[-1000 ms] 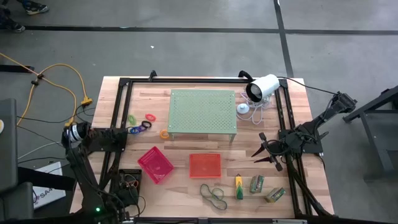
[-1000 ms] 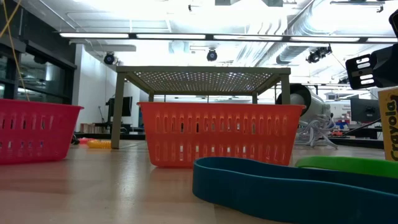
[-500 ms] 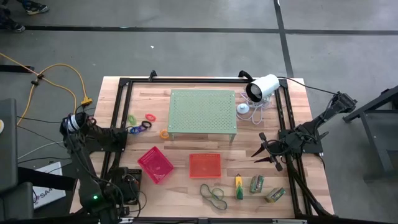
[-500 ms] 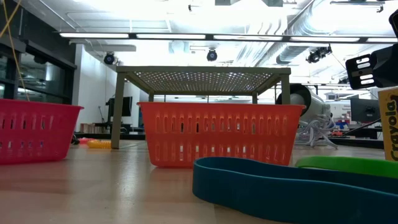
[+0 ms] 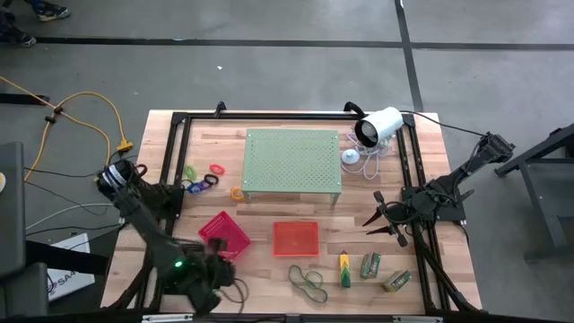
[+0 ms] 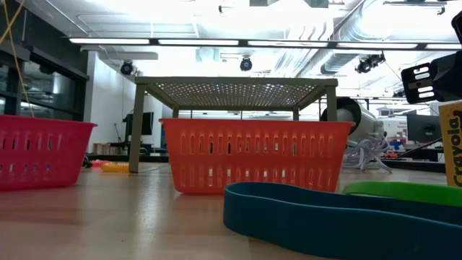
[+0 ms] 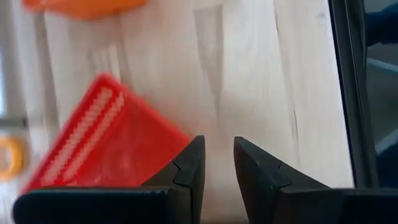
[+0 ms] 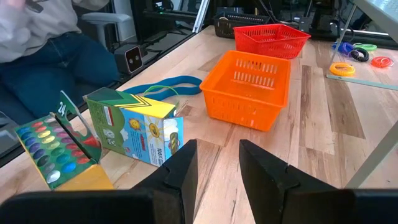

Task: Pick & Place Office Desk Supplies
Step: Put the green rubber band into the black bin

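Wooden table (image 5: pixel 269 126) on a grey floor, pale green perforated stand (image 5: pixel 292 161) at its middle as landmark. Left gripper (image 7: pixel 217 163) hangs near-left of the stand, beside the red tray (image 5: pixel 224 235), fingers slightly parted, holding nothing. Right gripper (image 8: pixel 216 163) waits right of the stand, fingers ajar, empty. Rubber-band loops (image 5: pixel 308 282), marker (image 5: pixel 344 271) and packs (image 5: pixel 369 266) lie nearside of the stand, past the orange tray (image 5: pixel 295 239); rings (image 5: pixel 216 170) sit left of the stand.

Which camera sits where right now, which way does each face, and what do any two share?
High: overhead, straight down; both arms, left gripper near the pink tray.
Low: table height, across the orange tray toward the room; one dark arm part.
Left wrist: above the table, on the pink tray; fingers apart.
Right wrist: faces the orange tray; right gripper open.
Low and right wrist share the orange tray.
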Action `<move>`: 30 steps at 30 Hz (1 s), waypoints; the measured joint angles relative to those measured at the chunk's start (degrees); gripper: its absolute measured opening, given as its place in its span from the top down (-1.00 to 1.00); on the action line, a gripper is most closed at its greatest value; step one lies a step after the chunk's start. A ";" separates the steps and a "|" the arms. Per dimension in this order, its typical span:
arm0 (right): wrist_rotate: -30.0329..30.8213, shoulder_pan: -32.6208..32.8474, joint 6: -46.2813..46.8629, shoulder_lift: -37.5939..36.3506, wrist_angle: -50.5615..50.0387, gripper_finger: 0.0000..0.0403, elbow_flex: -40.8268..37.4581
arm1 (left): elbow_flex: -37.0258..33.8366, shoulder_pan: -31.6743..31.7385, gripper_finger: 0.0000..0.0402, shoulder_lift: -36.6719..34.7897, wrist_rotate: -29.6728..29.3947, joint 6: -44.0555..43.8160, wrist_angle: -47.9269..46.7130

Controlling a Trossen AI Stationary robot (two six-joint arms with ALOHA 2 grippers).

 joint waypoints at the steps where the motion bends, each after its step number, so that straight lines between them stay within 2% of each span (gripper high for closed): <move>1: -0.01 0.00 0.00 0.00 0.00 0.47 0.00 | 0.00 1.05 0.61 0.27 0.83 2.25 0.93; 10: 0.00 -0.01 0.02 0.00 0.00 0.47 0.00 | -0.04 9.03 0.61 2.08 7.79 22.94 11.17; 21: 0.01 0.00 0.02 0.00 0.00 0.47 0.00 | -0.04 10.38 0.61 2.05 1.20 45.46 24.54; 24: -0.01 0.00 0.01 0.00 0.00 0.47 -0.01 | -0.04 11.27 0.61 2.05 1.15 47.12 26.23; 30: -0.01 0.01 0.00 0.00 0.00 0.47 -0.02 | -0.04 12.87 0.61 2.99 1.61 43.90 25.46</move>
